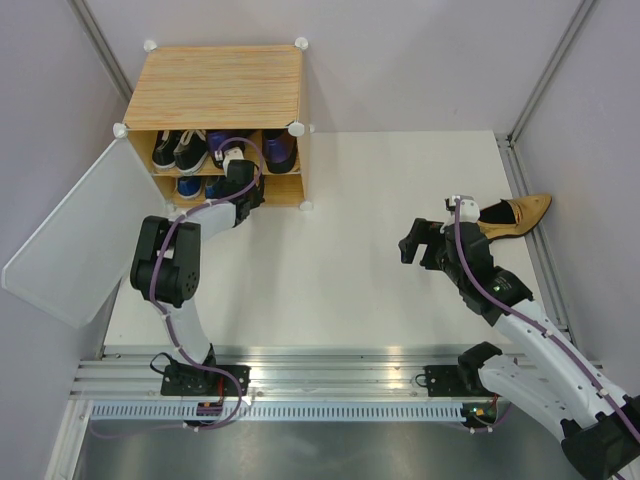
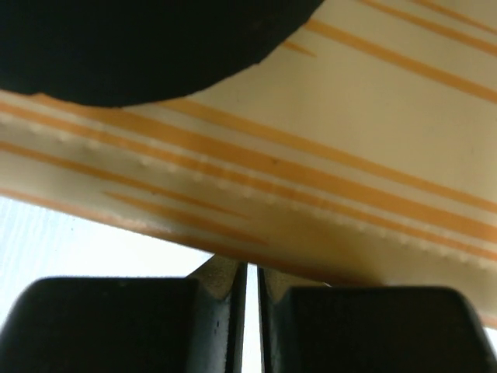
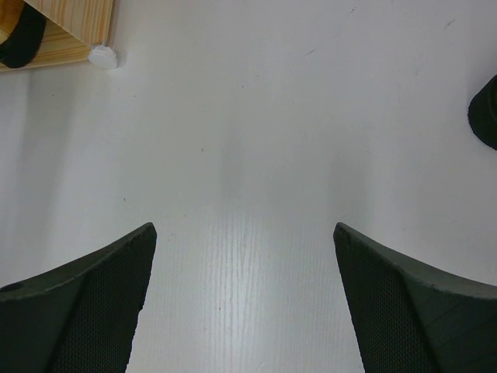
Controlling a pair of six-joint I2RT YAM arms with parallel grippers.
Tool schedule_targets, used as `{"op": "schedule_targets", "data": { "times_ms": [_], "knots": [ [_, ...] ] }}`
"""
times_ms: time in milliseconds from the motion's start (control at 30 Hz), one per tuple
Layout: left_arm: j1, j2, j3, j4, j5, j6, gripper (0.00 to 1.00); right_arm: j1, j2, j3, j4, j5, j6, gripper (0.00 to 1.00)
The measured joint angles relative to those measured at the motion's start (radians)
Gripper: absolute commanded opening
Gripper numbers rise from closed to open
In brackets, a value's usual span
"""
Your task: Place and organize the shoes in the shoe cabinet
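Top external view: gold heel (image 1: 515, 214) lies upper right on the desk (image 1: 350, 260), tucked just behind the right arm (image 1: 490, 280), long axis left-right, toe toward the right edge.
Right jaws: spread wide, empty, pointed left, away from it.
Left jaws: pinched shut on nothing, at the shoe cabinet (image 1: 220, 85) shelf, upper left.
In the way: pretty much only the right wrist, it's reckoned.

The white table (image 1: 350, 260) carries the shoe cabinet (image 1: 215, 85) at far left and a gold heel (image 1: 520, 212) at right.
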Motion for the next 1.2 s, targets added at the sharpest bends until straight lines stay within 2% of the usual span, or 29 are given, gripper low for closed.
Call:
{"op": "schedule_targets", "data": {
  "times_ms": [267,333,500,567,600,700,800,967,1200],
  "knots": [
    [0.000,0.004,0.007,-0.007,-0.005,-0.002,0.11,0.000,0.001,0.000,0.000,0.004,0.000,0.98],
    [0.000,0.007,0.015,-0.019,-0.010,-0.003,0.19,0.000,0.001,0.000,0.000,0.004,0.000,0.98],
    [0.002,0.008,0.040,-0.071,-0.026,-0.013,0.21,0.000,0.001,0.000,0.000,0.007,0.000,0.98],
    [0.002,0.008,0.051,-0.093,-0.032,-0.017,0.27,0.000,0.001,0.000,0.000,0.009,0.000,0.98],
    [0.003,0.008,0.053,-0.103,-0.034,-0.018,0.35,0.000,0.001,0.000,0.000,0.009,0.000,0.98],
    [0.011,0.001,0.054,-0.121,-0.027,-0.019,0.50,0.000,0.001,0.000,0.000,0.011,0.000,0.98],
    [0.020,-0.021,0.043,-0.119,0.012,-0.019,0.55,0.000,0.001,0.000,-0.001,0.018,0.000,0.98],
    [0.028,-0.095,-0.032,-0.057,0.106,-0.042,0.57,0.000,0.001,0.000,-0.012,0.062,0.010,0.98],
    [0.004,-0.291,-0.174,-0.009,0.188,-0.097,0.59,-0.002,0.012,0.003,-0.043,0.171,0.084,0.98]
  ]
}}
